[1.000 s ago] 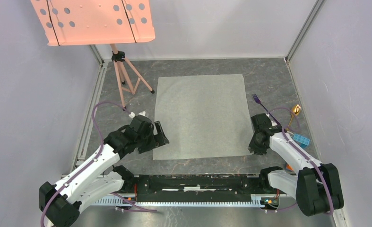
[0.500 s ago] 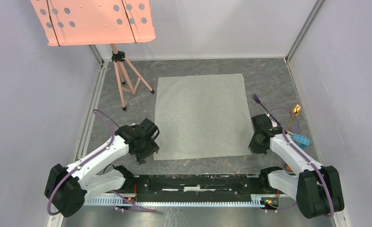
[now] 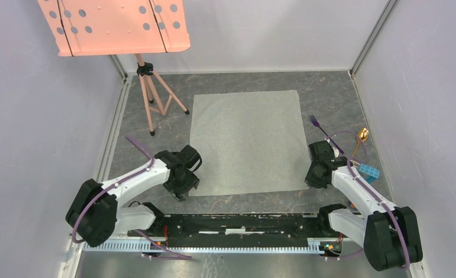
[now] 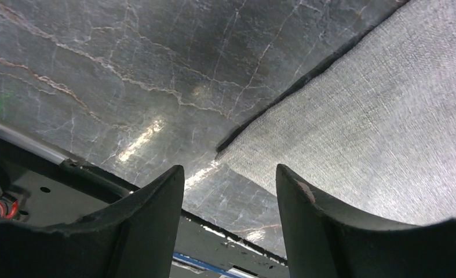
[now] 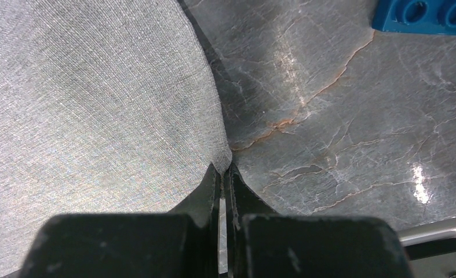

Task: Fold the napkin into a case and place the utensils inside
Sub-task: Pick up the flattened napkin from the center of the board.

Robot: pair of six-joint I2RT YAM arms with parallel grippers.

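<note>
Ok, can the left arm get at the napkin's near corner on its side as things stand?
Probably yes. Its open fingers sit right at that corner of the napkin, with only bare table around it and nothing in between.

White shells on the left arm (image 3: pixel 134 180) and the right arm (image 3: pixel 360 191), black at every joint. Bulky black shoulder housings (image 3: pixel 92 215) in the lower corners of the top view. A thin purple cable (image 3: pixel 137 146) strung along each arm. Black heads on the left pincer (image 4: pixel 230 171) and the right pincer (image 5: pixel 225 171). Matt dark grey fingers (image 4: pixel 147 223), broad, tapering to rounded tips, slightly worn at the edges. Red wires (image 4: pixel 8 207) at the lower left of the left wrist view.
</note>
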